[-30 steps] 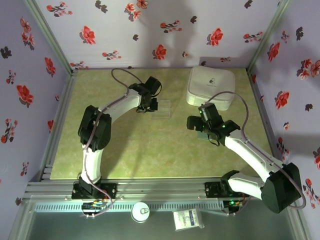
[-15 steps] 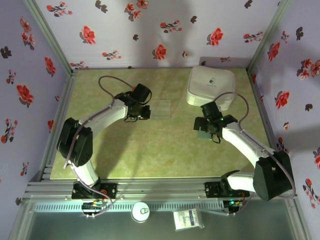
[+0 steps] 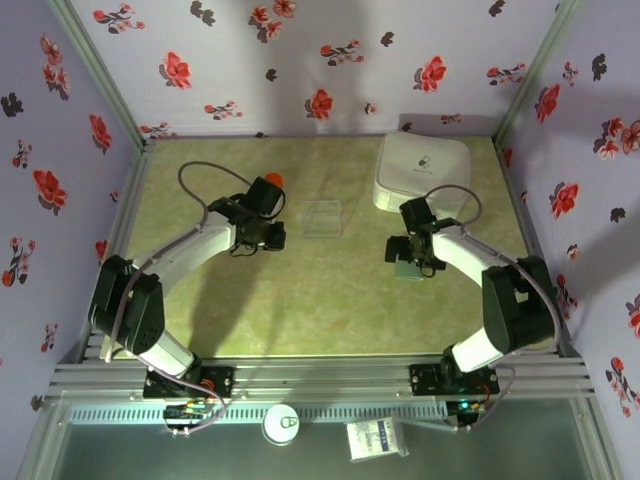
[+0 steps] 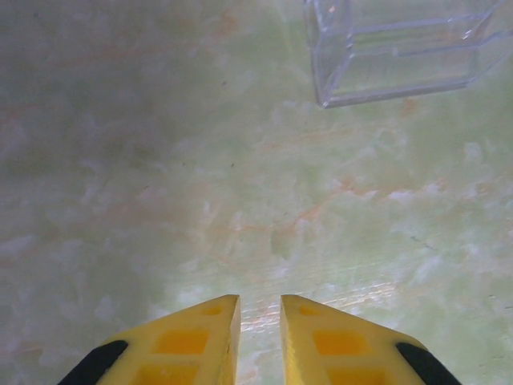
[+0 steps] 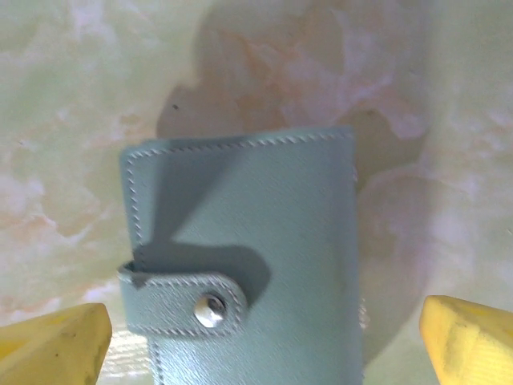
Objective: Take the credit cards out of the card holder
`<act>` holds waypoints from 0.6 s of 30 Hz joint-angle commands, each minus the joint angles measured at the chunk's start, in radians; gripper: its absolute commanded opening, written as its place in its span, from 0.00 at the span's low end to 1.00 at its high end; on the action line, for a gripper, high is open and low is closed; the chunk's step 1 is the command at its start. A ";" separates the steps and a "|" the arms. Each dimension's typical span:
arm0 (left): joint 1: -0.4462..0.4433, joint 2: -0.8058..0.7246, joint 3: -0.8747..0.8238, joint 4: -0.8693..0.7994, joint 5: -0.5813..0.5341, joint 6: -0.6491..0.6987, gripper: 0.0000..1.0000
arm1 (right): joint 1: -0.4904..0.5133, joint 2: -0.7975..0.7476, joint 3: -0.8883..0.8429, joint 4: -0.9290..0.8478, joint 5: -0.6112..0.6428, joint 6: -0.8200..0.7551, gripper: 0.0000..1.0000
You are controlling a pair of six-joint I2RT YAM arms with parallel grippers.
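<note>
- While the right tool (image 3: 408, 256) hangs directly over the card holder (image 3: 406, 271), its jaws are spread wide and grip nothing.
- Right wrist view: the yellow fingertips (image 5: 56, 341) sit at the two lower corners, with the card holder (image 5: 248, 241) lying between them. A gap shows on both sides, so the right tool (image 5: 256, 341) has no contact with it.
- Holder is a grey-blue stitched wallet, lying flat on the worktop (image 3: 300, 310) and folded closed.
- Its snap strap (image 5: 172, 309) wraps over from the left edge and is fastened by a metal stud (image 5: 210, 310).
- Holder position: right-centre of the worktop, just on the near side of the white case (image 3: 422, 172). I cannot tell whether it touches the case.
- White case is rounded and sits at the far right of the worktop.
- Left tool (image 3: 266, 236) is over bare worktop at left-centre, a little left of the clear plastic tray (image 3: 322, 218) and apart from it.
- Left wrist view: the left tool (image 4: 258, 321) has its jaws nearly together, with only a thin slit between the yellow tips. Nothing is in the slit.
- In that view the clear plastic tray (image 4: 401, 48) is up at the top right, well clear of the tips.
- The tools are well apart, with open green marbled worktop between them.
</note>
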 commanded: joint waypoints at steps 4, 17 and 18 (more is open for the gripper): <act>0.013 -0.047 -0.075 0.040 -0.003 -0.008 0.18 | -0.022 0.096 0.078 0.036 -0.039 -0.067 0.99; 0.018 -0.122 -0.174 0.055 0.018 -0.034 0.19 | -0.007 0.192 0.186 0.035 -0.202 -0.131 0.99; 0.017 -0.125 -0.173 0.050 0.022 -0.031 0.19 | 0.003 0.198 0.192 0.030 -0.212 -0.134 0.99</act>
